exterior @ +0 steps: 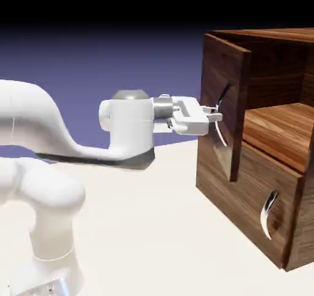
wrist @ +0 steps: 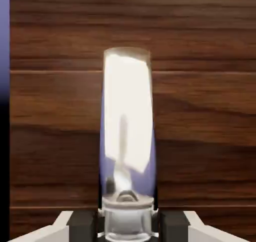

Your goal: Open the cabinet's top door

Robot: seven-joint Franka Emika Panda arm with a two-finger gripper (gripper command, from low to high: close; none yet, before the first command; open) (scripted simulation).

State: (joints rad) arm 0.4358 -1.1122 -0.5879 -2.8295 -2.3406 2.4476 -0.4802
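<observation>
The cabinet (exterior: pixel 276 36) stands at the right of the exterior view, in dark walnut grain. Its top door (exterior: pixel 216 62) is swung partly outward, and a wooden shelf (exterior: pixel 279 129) shows inside behind it. My gripper (exterior: pixel 214 118) reaches in level from the left and is shut on the top door's curved chrome handle (exterior: pixel 223 95). In the hand view the handle (wrist: pixel 127 131) rises bright and large between my fingertips (wrist: pixel 172 227), with the door's wood (wrist: pixel 55 110) filling the picture behind it.
Below the top door is the shorter lower panel (exterior: pixel 239 190) with its own chrome handle (exterior: pixel 268 215); it stands closed. The pale table (exterior: pixel 153 227) stretches between my arm's base (exterior: pixel 49 227) and the cabinet.
</observation>
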